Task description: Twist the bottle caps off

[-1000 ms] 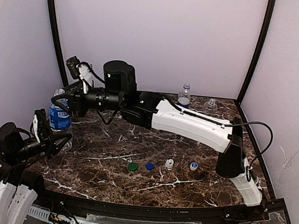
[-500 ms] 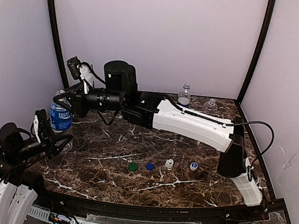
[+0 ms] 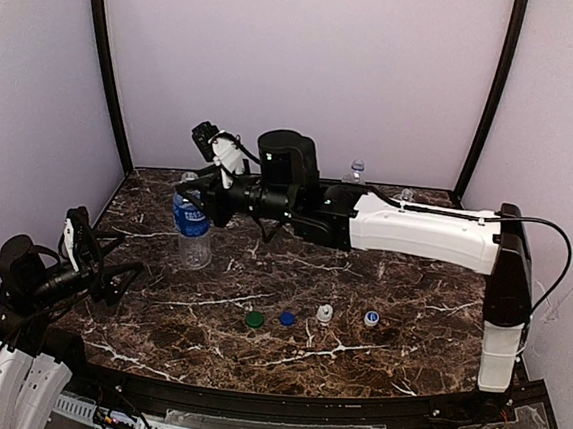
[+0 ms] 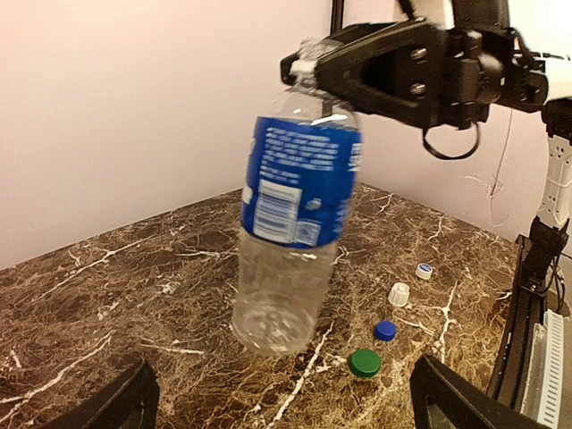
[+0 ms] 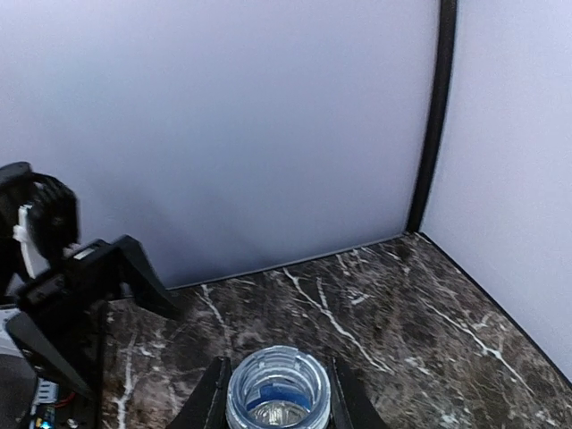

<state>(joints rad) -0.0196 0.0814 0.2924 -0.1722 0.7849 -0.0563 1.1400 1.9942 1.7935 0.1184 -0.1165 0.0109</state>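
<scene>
Top external: four caps [image 3: 286, 318] off, 6 o'clock; your right end effector [image 3: 188, 188] clamps bottle [image 3: 193, 236], left end effector [image 3: 101, 264] apart; looks finished.

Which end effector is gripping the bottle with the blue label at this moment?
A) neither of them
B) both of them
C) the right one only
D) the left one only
C: the right end effector is closed around the neck of the bottle with the blue label, while the left end effector is open and apart from it.
</scene>
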